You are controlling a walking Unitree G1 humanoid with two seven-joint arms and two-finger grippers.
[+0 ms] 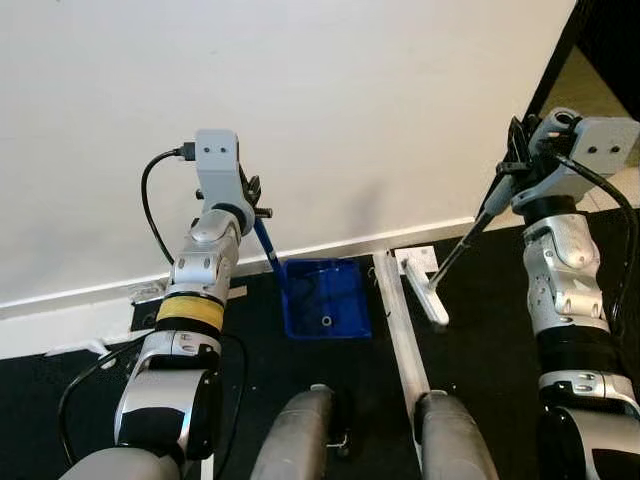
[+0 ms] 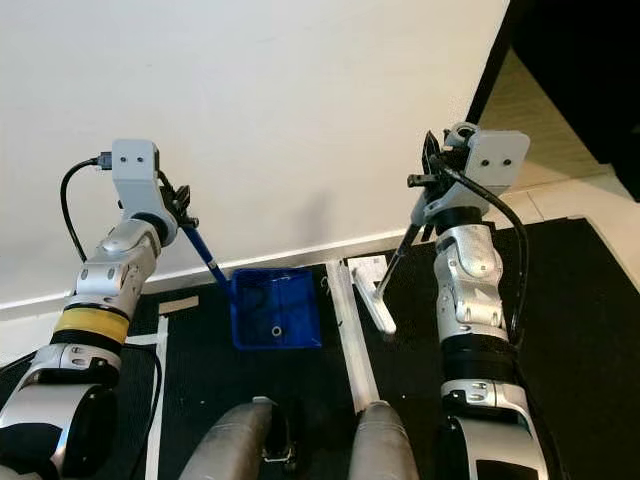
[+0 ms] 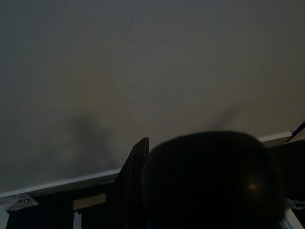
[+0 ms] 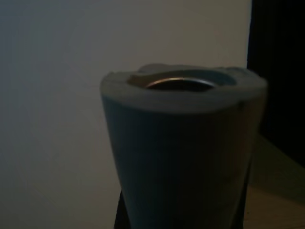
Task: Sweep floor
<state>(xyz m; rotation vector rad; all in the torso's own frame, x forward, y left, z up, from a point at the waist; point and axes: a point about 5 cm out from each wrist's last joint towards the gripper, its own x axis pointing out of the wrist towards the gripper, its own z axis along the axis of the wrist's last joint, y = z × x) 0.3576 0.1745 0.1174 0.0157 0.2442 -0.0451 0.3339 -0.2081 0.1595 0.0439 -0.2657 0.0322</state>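
A blue dustpan (image 1: pixel 325 297) rests on the black floor against the baseboard. Its blue handle (image 1: pixel 268 245) rises up and to the left into my left gripper (image 1: pixel 252 200), which is shut on it. My right gripper (image 1: pixel 515 160) is shut on the grey grip of a small broom. The broom's thin dark rod (image 1: pixel 462 245) slants down to a white brush head (image 1: pixel 428 295) that touches the floor to the right of the dustpan. The grey grip's end (image 4: pixel 183 143) looms close in the right wrist view. The dark handle end (image 3: pixel 214 181) blocks much of the left wrist view.
A white wall (image 1: pixel 320 100) with a baseboard stands just ahead. A white strip (image 1: pixel 400 335) runs across the black floor between dustpan and brush head. A small white label (image 1: pixel 418 258) lies by the wall. My knees (image 1: pixel 300 435) show below. A dark opening (image 1: pixel 600 40) is at the right.
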